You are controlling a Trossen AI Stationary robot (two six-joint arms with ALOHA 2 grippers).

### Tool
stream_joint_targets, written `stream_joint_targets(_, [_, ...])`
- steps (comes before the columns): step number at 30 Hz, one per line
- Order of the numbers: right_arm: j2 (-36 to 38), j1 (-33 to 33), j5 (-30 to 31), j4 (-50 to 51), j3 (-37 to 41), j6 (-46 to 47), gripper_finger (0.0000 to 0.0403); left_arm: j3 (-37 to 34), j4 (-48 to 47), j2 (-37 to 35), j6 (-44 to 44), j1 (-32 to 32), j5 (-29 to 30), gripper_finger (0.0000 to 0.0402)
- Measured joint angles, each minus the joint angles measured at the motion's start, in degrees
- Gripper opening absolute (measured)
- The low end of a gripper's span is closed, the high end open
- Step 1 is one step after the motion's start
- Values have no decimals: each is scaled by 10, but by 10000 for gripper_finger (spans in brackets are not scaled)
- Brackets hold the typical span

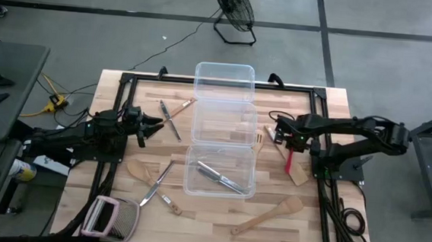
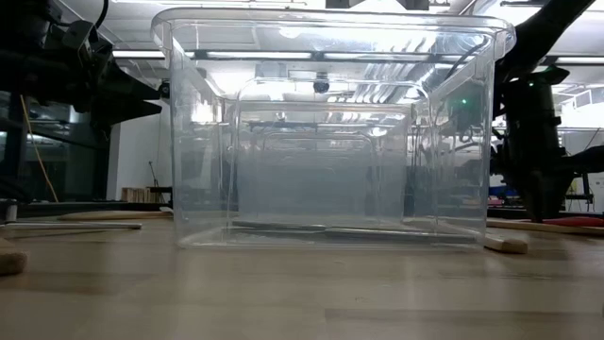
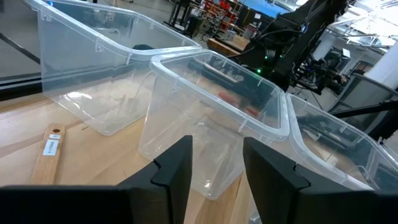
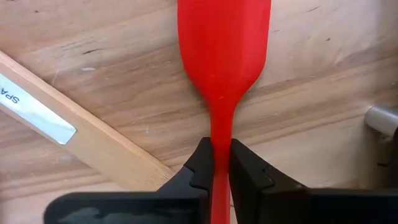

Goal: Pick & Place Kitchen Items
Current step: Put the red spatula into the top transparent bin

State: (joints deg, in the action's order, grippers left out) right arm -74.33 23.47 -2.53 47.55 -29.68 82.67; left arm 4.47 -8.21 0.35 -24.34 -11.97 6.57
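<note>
My right gripper (image 1: 294, 144) is shut on a red spatula (image 1: 289, 161) right of the three clear tubs. The spatula's broad blade (image 4: 224, 37) points away over the wood. My left gripper (image 1: 157, 124) is open and empty, just left of the middle tub (image 1: 223, 121); its fingers (image 3: 177, 165) face the tubs. Silver cutlery (image 1: 219, 178) lies in the near tub (image 1: 220, 171). More silver pieces (image 1: 172, 118) (image 1: 154, 184) and pale wooden utensils (image 1: 138, 169) (image 1: 266, 216) (image 1: 298, 172) lie flat on the table. My right gripper pinches the red spatula's thin handle (image 4: 220, 127) between its two fingers, close to where it widens into the blade. The fingers come from above, across the handle, which runs on back between them. I cannot tell whether the spatula rests on the table or hangs just clear.
A wooden handle with a white label (image 4: 68, 137) lies close beside the red spatula. A wooden fork-like piece (image 1: 264, 140) lies between the middle tub and my right gripper. A pink-framed grater (image 1: 106, 216) sits at the near left corner. The far tub (image 1: 223, 79) stands at the back.
</note>
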Motion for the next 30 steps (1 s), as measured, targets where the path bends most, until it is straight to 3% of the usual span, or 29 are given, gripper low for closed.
stream_joint_targets(5, [27, 6, -28, 10, -6, -8, 19, 0, 0, 0, 0, 0, 0, 143])
stream_joint_targets(18, [136, 7, -13, -9, -41, -51, 19, 0, 7, 0, 0, 0, 0, 143])
stream_joint_targets(30, [278, 46, -7, -178, -46, -273, 19, 0, 8, 0, 0, 0, 0, 143])
